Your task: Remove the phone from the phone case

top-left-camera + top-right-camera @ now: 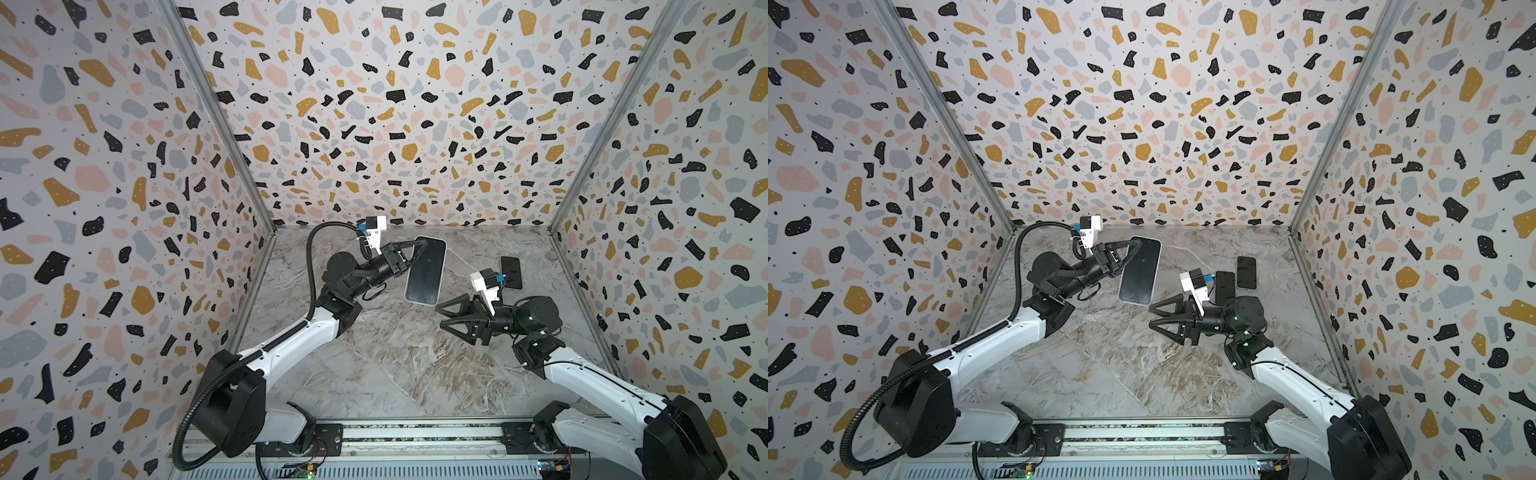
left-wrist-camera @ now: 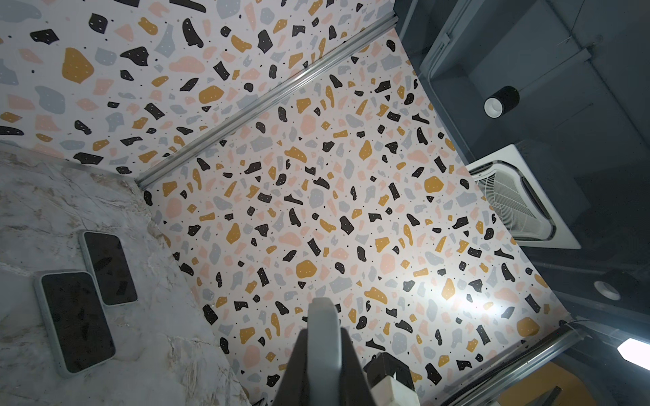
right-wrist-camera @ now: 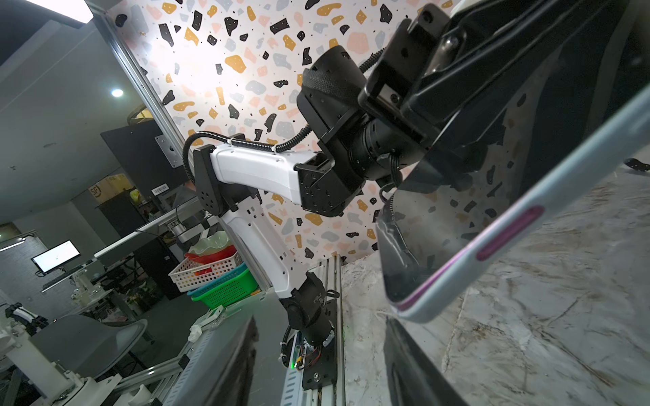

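**A:** Where do we find the phone?

**B:** In both top views we see the phone [image 1: 426,270] lifted clear of the table [image 1: 395,374]. It is tilted, with its dark screen facing up. It sits inside its pale case [image 3: 457,281], and the case's rim shows all round the screen.

**A:** What holds it up?

**B:** The left gripper [image 1: 419,244] does. Its jaws are clamped on one long edge of the cased phone, near the far end. In the left wrist view we see that pale edge pinched between the two dark fingers [image 2: 353,369].

**A:** And the other side?

**B:** The right gripper [image 1: 440,316] hangs at the phone's near end with its jaws spread wide, and nothing is between them. Its upper fingertip comes very close to the case's corner, but we cannot tell whether they touch.

**A:** Is anything else on the table?

**B:** We count two other phones [image 1: 1246,272] lying flat side by side near the right wall. They are behind the right arm's wrist and well apart from the lifted phone.
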Robot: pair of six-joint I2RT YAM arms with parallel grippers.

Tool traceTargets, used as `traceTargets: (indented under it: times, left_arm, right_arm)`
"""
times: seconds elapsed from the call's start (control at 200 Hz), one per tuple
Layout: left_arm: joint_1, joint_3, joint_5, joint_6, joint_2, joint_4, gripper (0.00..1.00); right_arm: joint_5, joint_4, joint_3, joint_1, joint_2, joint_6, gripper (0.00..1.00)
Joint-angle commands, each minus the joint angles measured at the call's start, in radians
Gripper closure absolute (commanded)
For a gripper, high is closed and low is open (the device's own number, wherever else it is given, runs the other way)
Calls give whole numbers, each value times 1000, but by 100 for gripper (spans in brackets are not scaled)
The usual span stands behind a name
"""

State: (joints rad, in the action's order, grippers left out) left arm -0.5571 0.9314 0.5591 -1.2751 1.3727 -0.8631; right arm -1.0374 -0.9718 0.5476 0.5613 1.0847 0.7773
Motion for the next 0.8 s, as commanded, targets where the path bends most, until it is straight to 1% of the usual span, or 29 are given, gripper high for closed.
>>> traceTargets:
  times: [0.0, 0.14, 0.36, 0.486, 0.571, 0.791]
  left_arm:
    - [-12, 17, 11, -21, -16, -115, 100]
    - [-16, 15, 21, -21, -21, -117, 100]
    - [-18, 4, 27, -19, -30, -122, 100]
    - [-21, 3, 33, -17, -33, -120, 100]
    - [-21, 1, 33, -15, -32, -118, 100]
    - [-21, 1, 33, -13, -33, -116, 100]
  right_arm:
    - [-21, -15, 45, 4, 31, -17, 41]
    - [-21, -34, 57, 4, 52, -12, 41]
    - [-23, -15, 88, 2, 70, -27, 43]
    - [-29, -10, 99, -1, 82, -33, 52]
    - [-39, -13, 106, -1, 89, -30, 59]
    - [-45, -30, 96, -1, 89, -31, 71]
